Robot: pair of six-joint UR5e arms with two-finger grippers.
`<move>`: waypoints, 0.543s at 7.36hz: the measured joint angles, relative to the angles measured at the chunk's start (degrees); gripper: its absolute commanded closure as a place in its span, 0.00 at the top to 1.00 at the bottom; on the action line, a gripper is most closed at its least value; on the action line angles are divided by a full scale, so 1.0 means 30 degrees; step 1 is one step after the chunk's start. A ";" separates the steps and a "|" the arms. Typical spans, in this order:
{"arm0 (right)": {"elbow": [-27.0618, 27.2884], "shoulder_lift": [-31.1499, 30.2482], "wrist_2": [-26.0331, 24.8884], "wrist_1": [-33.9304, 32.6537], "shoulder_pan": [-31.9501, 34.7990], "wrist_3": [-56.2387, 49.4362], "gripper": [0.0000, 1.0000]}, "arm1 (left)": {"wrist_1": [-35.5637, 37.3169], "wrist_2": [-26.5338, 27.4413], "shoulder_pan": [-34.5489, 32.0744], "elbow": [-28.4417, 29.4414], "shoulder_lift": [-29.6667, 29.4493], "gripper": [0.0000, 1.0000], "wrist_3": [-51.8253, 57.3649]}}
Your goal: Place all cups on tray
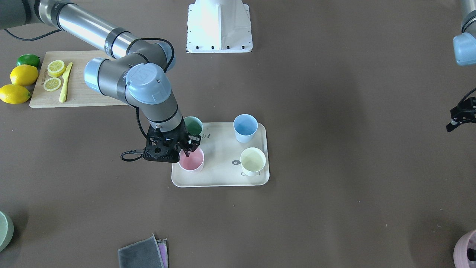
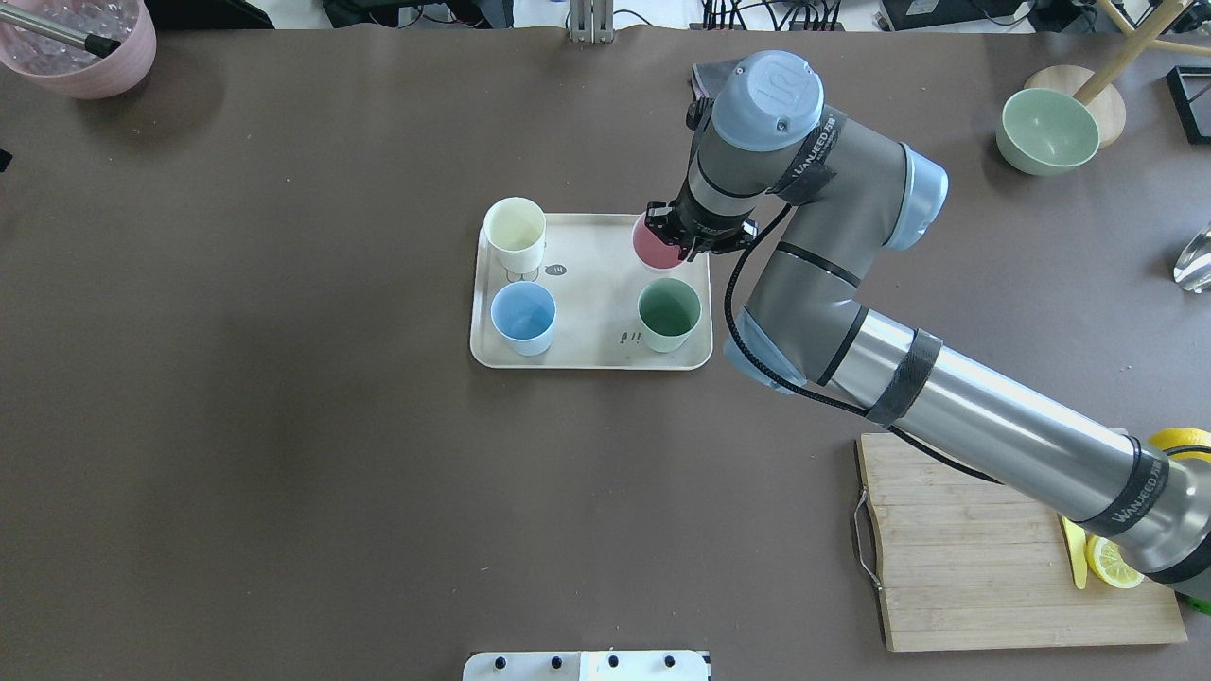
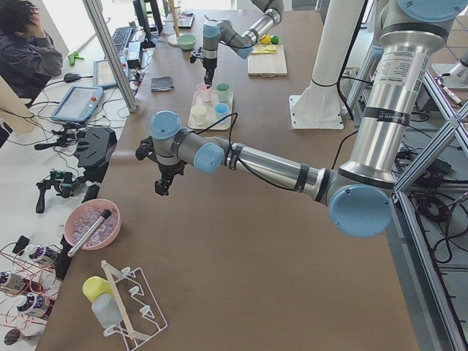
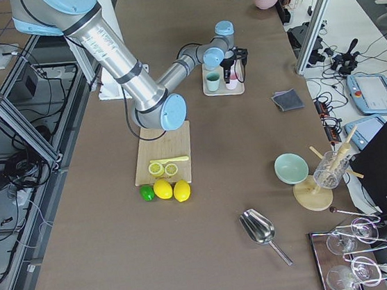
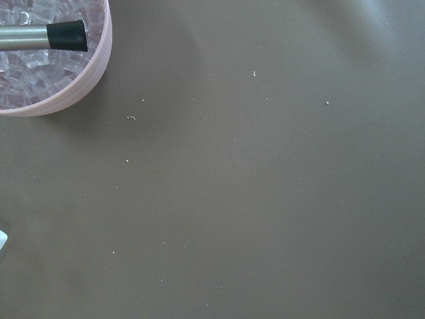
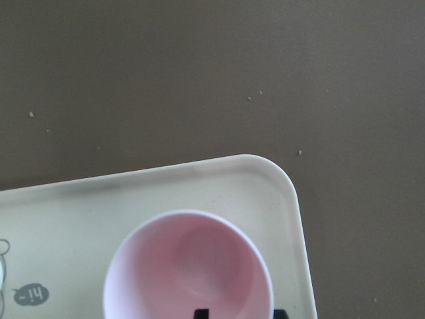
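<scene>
Overhead exterior view puts the tray about mid-table, a little nearer the operators' edge than the robot's edge, with all four cups standing upright on it, one toward each corner: the cream cup, the blue cup, the green cup and the pink cup.

The right gripper points down over the pink cup, and its wrist hides part of that cup's rim from above. In the right wrist view only the very tips of the fingers show at the bottom edge: one dark tip sits inside the cup's mouth with a gap to the wall, and the other lies just outside the rim. The jaws straddle the wall spread apart, not pinching it. The cup's near side is cut off in that view.

The left gripper hangs over bare tabletop by the front view's right edge, half cut off by the frame. I cannot tell whether its jaws are spread or closed. Its wrist view shows no fingers, only brown tabletop and part of a pink bowl.

From the front, the right arm covers part of the green cup. The tray's printing is small, but 'hi' can be read in the right wrist view.
</scene>
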 measured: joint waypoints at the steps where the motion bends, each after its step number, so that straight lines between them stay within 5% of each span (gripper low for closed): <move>1: -0.0035 0.0194 0.0037 -0.0036 0.0274 -0.0104 1.00 | 0.0007 -0.0003 -0.0001 0.0012 0.0000 0.99 0.0005; 4: 0.0060 -0.0012 0.1794 -0.0483 0.2967 -0.2409 1.00 | 0.0178 -0.0098 -0.0173 -0.0005 0.0003 0.99 -0.0014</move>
